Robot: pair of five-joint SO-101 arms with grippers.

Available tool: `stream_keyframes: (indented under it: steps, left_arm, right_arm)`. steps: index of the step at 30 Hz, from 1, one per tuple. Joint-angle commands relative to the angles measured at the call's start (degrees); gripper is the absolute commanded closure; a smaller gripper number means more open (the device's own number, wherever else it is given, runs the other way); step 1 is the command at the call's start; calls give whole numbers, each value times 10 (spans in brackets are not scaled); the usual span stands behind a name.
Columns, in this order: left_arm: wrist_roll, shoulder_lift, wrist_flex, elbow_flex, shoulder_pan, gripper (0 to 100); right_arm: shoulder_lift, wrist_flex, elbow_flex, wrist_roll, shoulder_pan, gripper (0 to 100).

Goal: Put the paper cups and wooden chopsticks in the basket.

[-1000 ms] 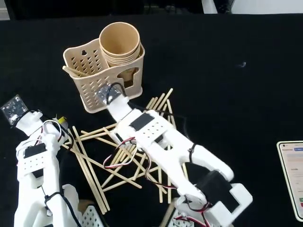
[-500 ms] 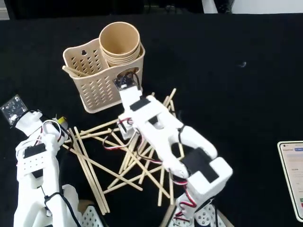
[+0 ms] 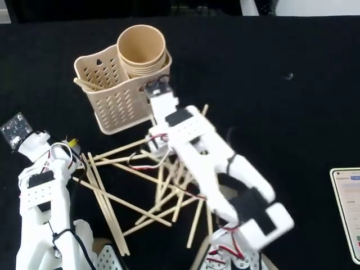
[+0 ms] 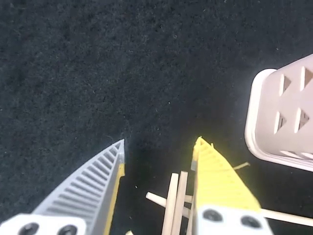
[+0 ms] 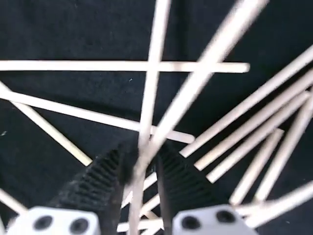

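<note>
The right claw point(image 5: 139, 164) is clamped shut on what look like two chopsticks point(image 5: 152, 88). Their length runs out ahead of the jaws, fanning apart a little. Under them the loose pile point(image 5: 122, 65) lies criss-crossed on the black table point(image 5: 58, 29).

Seen from above, the right arm point(image 3: 197, 140) stretches up from the near edge, and its wrist end sits just beside the near right corner of the basket point(image 3: 115, 107). The paper cups point(image 3: 142, 48) are already stacked in the right-hand part of the basket, the part nearest this arm. The free part, with two sticks leaning out of it, is beyond them to the left.

I'd say the coming move turns on that. The free space lies ahead and to the left of the claw, so the sticks need to come up off the pile and tip end-down past the cups, not onto them.

The left claw point(image 4: 160, 142) hangs open low over the table, with a few stick ends between its jaws and a corner of the basket near it. It holds nothing, so the right arm looks to be the one placed to deliver.
</note>
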Motion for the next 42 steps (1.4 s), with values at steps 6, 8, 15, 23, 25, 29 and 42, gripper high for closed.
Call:
stream_keyframes:
  steps: [6, 8, 15, 23, 25, 29, 42]
  left_arm:
    - [4, -11, -7, -9, -6, 773]
    - [4, -11, -7, -9, -6, 773]
    - [3, -11, -7, -9, -6, 773]
    - [3, -11, -7, -8, -6, 773]
    - [3, -11, -7, -8, -6, 773]
    - [3, -11, -7, -8, -6, 773]
    - [3, -11, -10, -8, -1, 773]
  right_arm:
    - [-101, 32, 18, 18, 25, 988]
    - [-98, 19, 49, 24, 41, 988]
    - [-100, -16, 150, 183, 91, 987]
    - [-100, -11, 155, 288, 92, 843]
    - [-100, -11, 155, 300, 93, 794]
    - [-101, 11, 155, 347, 94, 823]
    - [-261, 76, 204, 327, 135, 711]
